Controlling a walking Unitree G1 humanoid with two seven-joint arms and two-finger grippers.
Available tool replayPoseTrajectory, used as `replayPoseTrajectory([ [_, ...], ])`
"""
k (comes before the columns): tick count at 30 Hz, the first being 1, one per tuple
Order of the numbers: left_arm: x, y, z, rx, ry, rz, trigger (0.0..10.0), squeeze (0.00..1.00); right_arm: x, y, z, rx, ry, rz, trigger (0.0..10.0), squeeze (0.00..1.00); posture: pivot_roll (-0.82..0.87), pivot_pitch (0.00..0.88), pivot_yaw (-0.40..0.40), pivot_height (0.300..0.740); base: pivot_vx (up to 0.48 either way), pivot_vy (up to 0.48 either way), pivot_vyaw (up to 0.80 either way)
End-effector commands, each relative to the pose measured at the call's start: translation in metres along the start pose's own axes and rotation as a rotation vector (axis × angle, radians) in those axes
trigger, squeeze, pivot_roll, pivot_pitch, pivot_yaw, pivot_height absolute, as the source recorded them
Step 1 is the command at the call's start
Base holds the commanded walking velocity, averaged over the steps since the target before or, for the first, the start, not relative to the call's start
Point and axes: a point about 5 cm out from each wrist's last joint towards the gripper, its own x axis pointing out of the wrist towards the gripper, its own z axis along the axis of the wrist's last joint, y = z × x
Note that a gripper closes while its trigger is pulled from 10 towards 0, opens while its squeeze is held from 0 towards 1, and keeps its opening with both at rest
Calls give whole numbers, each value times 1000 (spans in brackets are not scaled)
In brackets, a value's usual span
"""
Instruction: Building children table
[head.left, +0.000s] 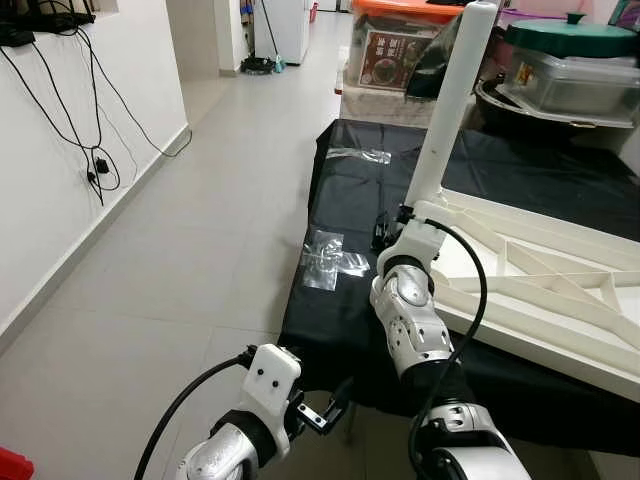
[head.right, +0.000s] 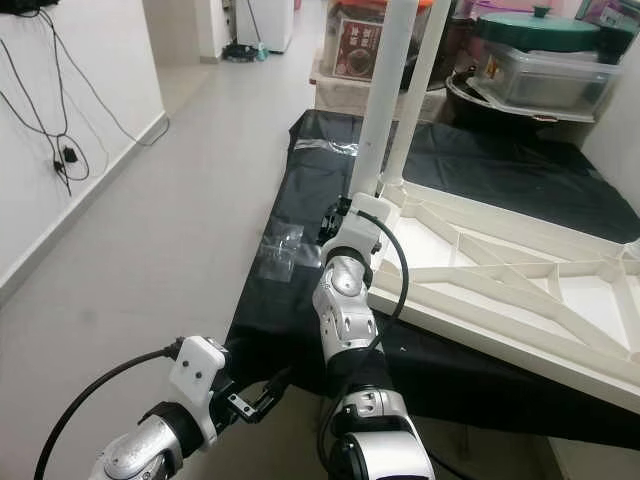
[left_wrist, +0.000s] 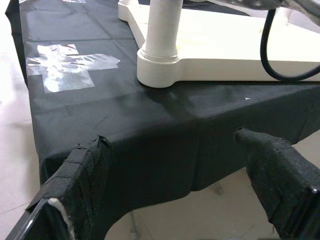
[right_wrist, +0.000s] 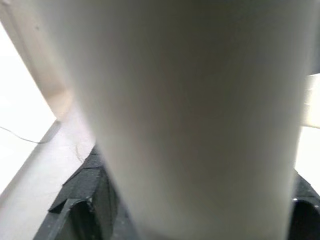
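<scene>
The right tool (head.left: 392, 228) is clenching the white leg (head.left: 452, 110), standing upright in the corner socket of the upturned tabletop (head.left: 560, 290) on the black counter (head.left: 340, 300). It should be turning the leg straight, not tilted. The left tool (left_wrist: 175, 170) is hanging released.

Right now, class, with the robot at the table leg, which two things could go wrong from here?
1. The white leg stands tall in the corner socket with the right gripper partway up it; a sideways push might tilt it.
2. That corner of the upturned tabletop sits close to the edge of the black cloth, so it could slide off.
</scene>
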Motion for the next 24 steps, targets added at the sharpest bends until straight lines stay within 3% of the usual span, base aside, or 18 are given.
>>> replayPoseTrajectory([
  [1,0,0,-4,-8,14,4,10000,0,0,-5,0,32,-23,79,10000,0,124,72,-73,740,0,0,0],
  [2,0,0,-4,-8,14,3,10000,0,4,-10,8,51,-66,218,10000,0,130,72,-77,740,0,0,0],
  [6,1,0,-4,-9,13,3,10000,0,7,-16,12,73,-56,361,10000,0,131,72,-78,740,0,0,0],
  [7,0,0,-4,-9,12,4,10000,0,8,-18,13,87,-36,419,10000,0,131,72,-78,740,0,0,0],
  [11,0,1,-4,-9,12,4,10000,0,1,-19,12,46,129,899,10000,0,125,71,-73,740,0,0,0],
  [14,0,1,-4,-9,12,3,10000,0,-1,-19,11,35,164,980,10000,0,125,71,-73,740,0,0,0],
  [15,0,0,-4,-8,13,3,10000,0,-8,-14,8,33,245,1173,10000,0,130,70,-75,740,0,0,0],
  [16,0,0,-4,-8,13,3,10000,0,-8,-14,8,33,245,1173,10000,0,130,70,-75,740,0,0,0],
  [20,-1,-1,-4,-7,14,4,10000,0,-14,-2,-1,-19,335,1383,10000,0,145,66,-82,740,0,0,0],
  [24,-2,-2,-4,-8,14,6,10000,0,-20,8,-1,8,372,1520,10000,0,153,65,-86,740,0,0,0],
])
